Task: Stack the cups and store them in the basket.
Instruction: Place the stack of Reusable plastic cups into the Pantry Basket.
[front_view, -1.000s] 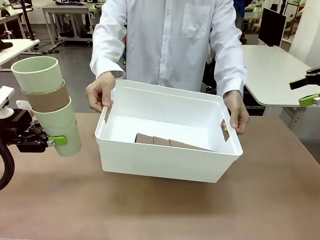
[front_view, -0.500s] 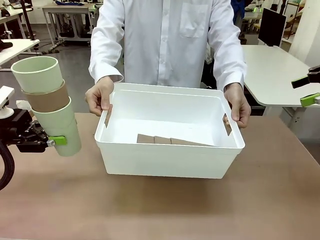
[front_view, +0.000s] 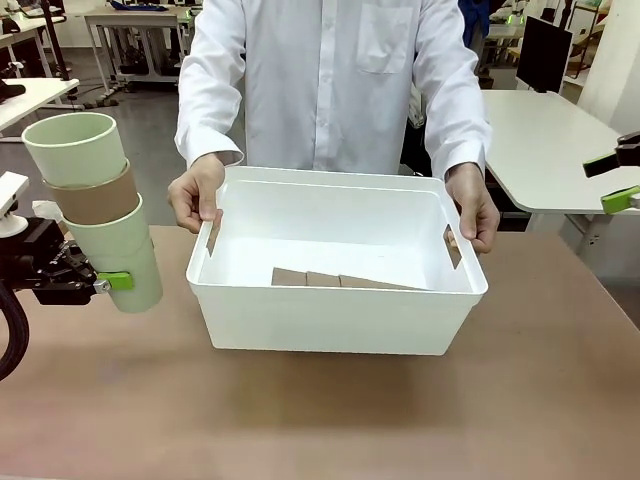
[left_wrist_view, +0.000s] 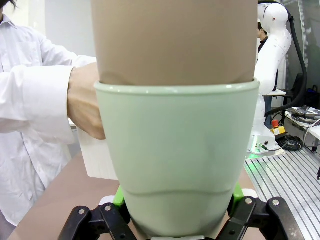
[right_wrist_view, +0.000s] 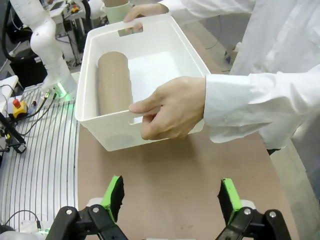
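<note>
Here the left claw (left_wrist_view: 177, 194) pinches the bottom mint cup of a stack of three cups (front_view: 95, 200), mint over brown over mint, upright above the desk's (front_view: 320, 420) left edge. The basket (front_view: 330, 320) sits well apart from it, mid-desk toward the far edge. A person grips it with a hand (front_view: 193, 193) on the slot nearest the stack and a second hand (front_view: 475, 207) on the opposite slot. Brown cups (right_wrist_view: 114, 80) already lie nested on its floor. Storing seems the step in hand. The next move calls for carrying the stack over the near wall, clear of that hand, and lowering it beside the brown cups. The right claw (right_wrist_view: 172, 197) hangs spread and empty off the desk's right edge.
</note>
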